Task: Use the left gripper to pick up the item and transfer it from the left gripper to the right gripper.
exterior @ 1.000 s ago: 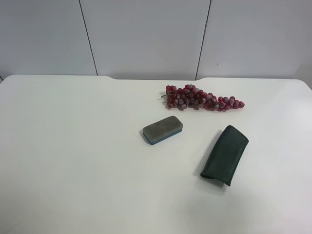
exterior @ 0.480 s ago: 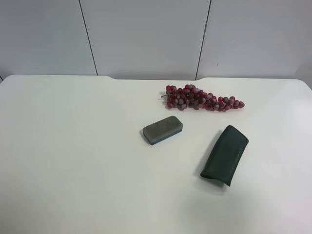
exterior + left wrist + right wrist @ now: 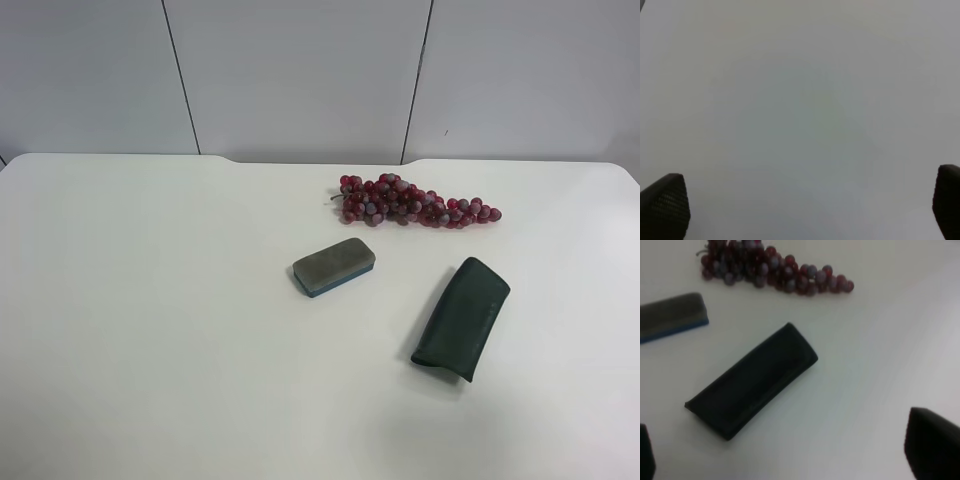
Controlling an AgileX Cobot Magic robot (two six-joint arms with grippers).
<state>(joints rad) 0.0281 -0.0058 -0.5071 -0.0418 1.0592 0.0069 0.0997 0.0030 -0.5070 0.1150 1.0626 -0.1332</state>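
The item, a long dark green-black soft pouch (image 3: 462, 318), lies flat on the white table (image 3: 150, 300) right of centre, its rounded end toward the back. It also shows in the right wrist view (image 3: 752, 380). No arm shows in the exterior high view. My right gripper (image 3: 790, 455) is open and empty, above the table a short way from the pouch; only its two dark fingertips (image 3: 932, 447) show. My left gripper (image 3: 805, 207) is open and empty over bare white table, with fingertips (image 3: 665, 205) at the frame's corners.
A small grey felt eraser with a blue base (image 3: 334, 266) lies near the table's centre, left of the pouch. A red grape bunch (image 3: 415, 203) lies behind both. A grey panelled wall (image 3: 300, 70) stands behind the table's far edge.
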